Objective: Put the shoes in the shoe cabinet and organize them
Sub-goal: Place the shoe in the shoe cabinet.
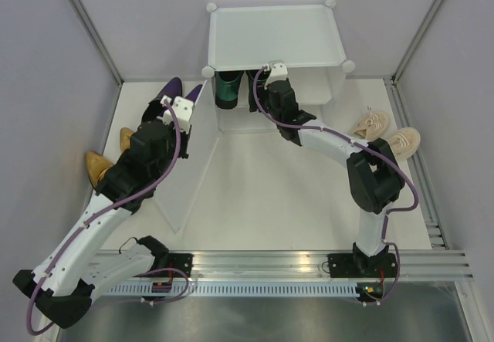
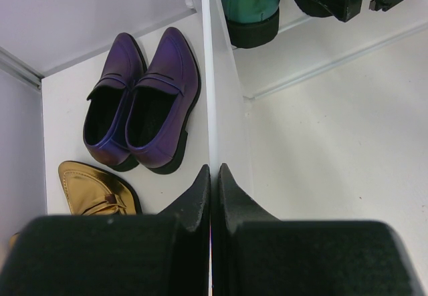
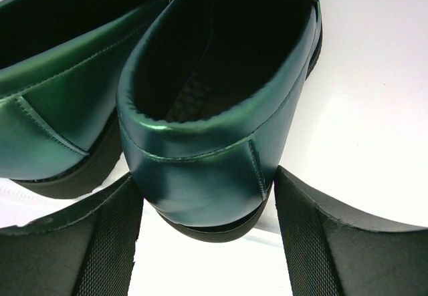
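Note:
The white shoe cabinet (image 1: 274, 37) stands at the back, its frosted door panel (image 1: 189, 180) swung out toward me. My left gripper (image 1: 187, 118) (image 2: 214, 172) is shut on the thin top edge of that door panel (image 2: 208, 75). Inside the upper tier, one glossy green loafer (image 1: 228, 87) (image 2: 251, 5) stands on the left. My right gripper (image 1: 266, 76) (image 3: 204, 176) is beside it, with its fingers pressed on both sides of the other green loafer's heel (image 3: 200, 169). Left of the door lie the purple shoes (image 2: 144, 102) and a gold loafer (image 2: 93, 189).
The beige sneakers (image 1: 386, 132) lie on the table right of the cabinet, behind my right arm. Two gold loafers (image 1: 99, 164) sit by the left wall, under my left arm. Grey walls close in both sides, and a metal rail (image 1: 309, 265) runs along the near edge.

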{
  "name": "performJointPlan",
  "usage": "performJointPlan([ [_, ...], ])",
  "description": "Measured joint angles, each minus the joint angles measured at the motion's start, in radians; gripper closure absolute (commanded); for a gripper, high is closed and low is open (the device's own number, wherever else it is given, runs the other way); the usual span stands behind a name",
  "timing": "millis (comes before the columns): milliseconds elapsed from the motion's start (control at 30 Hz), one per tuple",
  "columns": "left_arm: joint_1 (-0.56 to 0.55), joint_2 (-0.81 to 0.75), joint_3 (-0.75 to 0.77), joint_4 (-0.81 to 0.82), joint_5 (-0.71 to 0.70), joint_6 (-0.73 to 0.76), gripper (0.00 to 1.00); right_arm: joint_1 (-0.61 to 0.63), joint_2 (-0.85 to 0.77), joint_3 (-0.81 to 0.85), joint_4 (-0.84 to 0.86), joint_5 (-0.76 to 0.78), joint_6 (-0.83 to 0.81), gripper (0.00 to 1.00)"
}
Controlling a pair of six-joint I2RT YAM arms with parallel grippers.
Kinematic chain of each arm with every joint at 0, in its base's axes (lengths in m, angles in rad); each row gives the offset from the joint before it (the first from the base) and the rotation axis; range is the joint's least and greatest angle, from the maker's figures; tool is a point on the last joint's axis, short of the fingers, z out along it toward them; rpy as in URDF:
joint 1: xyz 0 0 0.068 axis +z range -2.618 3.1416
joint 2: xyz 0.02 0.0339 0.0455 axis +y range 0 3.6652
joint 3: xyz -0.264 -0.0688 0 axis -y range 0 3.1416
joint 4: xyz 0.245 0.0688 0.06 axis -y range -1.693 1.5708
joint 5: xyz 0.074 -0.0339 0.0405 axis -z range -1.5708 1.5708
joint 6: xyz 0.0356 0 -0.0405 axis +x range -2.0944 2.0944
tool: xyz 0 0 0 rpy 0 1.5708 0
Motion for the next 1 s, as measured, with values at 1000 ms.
performJointPlan([
  [1000, -0.011, -0.005, -0.003, 0.001, -0.008, 0.000, 0.98, 0.026, 0.051, 0.054, 0.017, 0.056, 0.021, 0.46],
])
